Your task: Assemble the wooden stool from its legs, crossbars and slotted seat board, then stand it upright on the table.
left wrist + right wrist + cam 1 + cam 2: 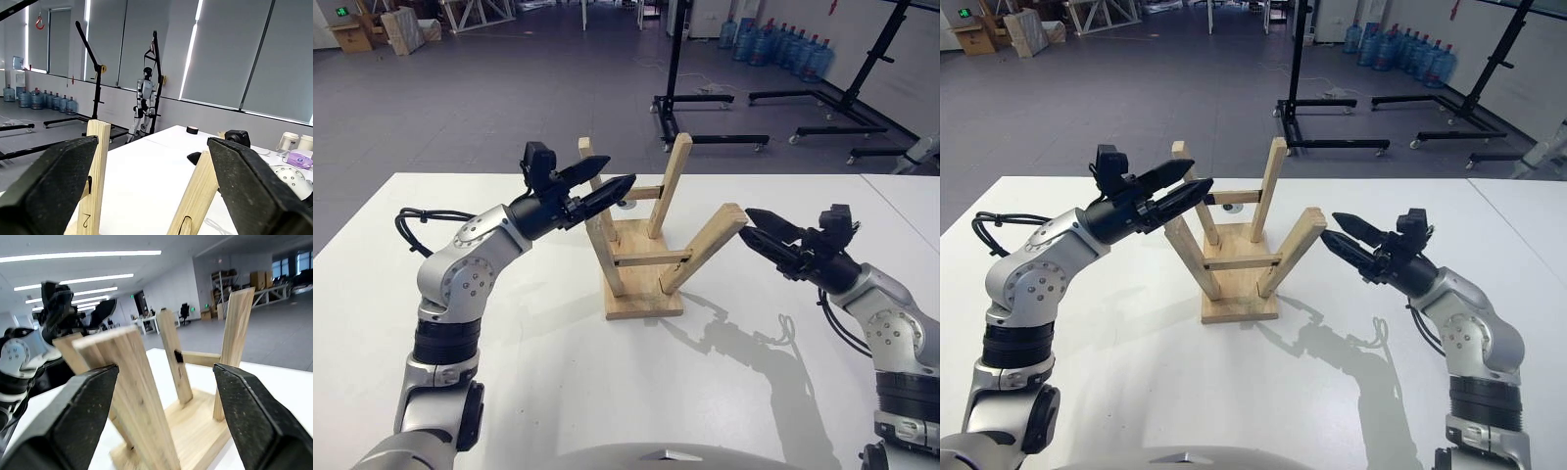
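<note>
The wooden stool lies upside down mid-table, its seat board (pixel 646 302) flat on the white table (pixel 607 392). Its legs stick up, joined by crossbars (pixel 652 259). The near right leg (pixel 705 248) leans outward; the far right leg (pixel 671 186) stands nearly upright. My left gripper (pixel 619 172) is open, hovering at the tops of the left legs (pixel 607 257) and holding nothing. My right gripper (pixel 746 223) is open just right of the leaning leg's top; in the right wrist view that leg (pixel 142 396) lies between the spread fingers, ungripped.
Black rolling stands (pixel 705 108) are on the floor beyond the table's far edge. A second table (pixel 911 196) adjoins at the right. The left arm's cable (pixel 411 220) loops over the table at the left. Bare tabletop surrounds the stool.
</note>
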Motion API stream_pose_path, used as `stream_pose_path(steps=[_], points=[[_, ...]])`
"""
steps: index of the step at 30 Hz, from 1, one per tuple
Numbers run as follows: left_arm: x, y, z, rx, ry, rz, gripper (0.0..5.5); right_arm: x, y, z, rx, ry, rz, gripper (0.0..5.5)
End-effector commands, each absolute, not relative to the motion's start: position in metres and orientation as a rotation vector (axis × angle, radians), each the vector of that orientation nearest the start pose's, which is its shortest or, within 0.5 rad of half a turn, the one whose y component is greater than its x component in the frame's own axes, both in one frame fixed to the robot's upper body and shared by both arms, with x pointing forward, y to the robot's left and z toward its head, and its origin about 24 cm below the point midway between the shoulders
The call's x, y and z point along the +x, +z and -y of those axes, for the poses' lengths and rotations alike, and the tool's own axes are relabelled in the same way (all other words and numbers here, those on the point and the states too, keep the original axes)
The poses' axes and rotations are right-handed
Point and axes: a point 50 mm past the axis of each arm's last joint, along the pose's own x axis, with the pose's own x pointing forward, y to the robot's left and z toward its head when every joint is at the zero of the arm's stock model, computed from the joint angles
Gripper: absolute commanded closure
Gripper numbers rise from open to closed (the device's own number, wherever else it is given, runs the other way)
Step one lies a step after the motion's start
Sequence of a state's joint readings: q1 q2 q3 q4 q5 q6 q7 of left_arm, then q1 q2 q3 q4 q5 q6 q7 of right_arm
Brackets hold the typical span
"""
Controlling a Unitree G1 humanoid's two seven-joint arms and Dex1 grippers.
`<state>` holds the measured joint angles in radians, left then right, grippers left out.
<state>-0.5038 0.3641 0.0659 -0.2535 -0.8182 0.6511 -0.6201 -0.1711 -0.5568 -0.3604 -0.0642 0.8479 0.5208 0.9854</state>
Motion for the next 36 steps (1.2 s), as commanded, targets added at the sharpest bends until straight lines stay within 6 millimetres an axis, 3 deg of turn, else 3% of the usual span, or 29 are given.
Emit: stream_pose_path(steps=[1,6,9,11,13,17,19,22,30,33,36], points=[[0.286,0.221,-0.129,-0.253,-1.062,0.214,1.42,0.260,0.165,0.254,0.327,0.826,0.220,1.93],[0.281,0.224,-0.125,-0.229,-1.088,0.218,1.42,0.271,0.216,0.246,0.358,0.806,0.456,1.93],[0.274,0.223,-0.118,-0.231,-1.119,0.212,1.42,0.277,0.247,0.228,0.408,0.820,0.563,1.93],[0.272,0.216,-0.113,-0.252,-1.131,0.184,1.42,0.280,0.254,0.203,0.415,0.864,0.546,1.93],[0.275,0.197,-0.108,-0.287,-1.119,0.107,1.42,0.276,0.235,0.172,0.394,0.987,0.431,1.93],[0.280,0.158,-0.100,-0.316,-1.084,-0.042,1.42,0.280,0.149,0.143,0.325,1.019,0.003,1.93],[0.281,0.153,-0.100,-0.318,-1.079,-0.057,1.42,0.278,0.136,0.141,0.341,1.019,-0.038,1.93],[0.282,0.153,-0.102,-0.318,-1.077,-0.052,1.42,0.281,0.143,0.142,0.386,1.005,0.013,1.93],[0.287,0.183,-0.099,-0.320,-1.037,0.090,1.42,0.286,0.182,0.149,0.402,0.937,0.198,1.93],[0.283,0.200,-0.101,-0.309,-1.018,0.164,1.42,0.275,0.221,0.151,0.417,0.954,0.345,1.93],[0.277,0.220,-0.111,-0.284,-0.994,0.246,1.42,0.269,0.263,0.171,0.389,0.891,0.510,1.93]])
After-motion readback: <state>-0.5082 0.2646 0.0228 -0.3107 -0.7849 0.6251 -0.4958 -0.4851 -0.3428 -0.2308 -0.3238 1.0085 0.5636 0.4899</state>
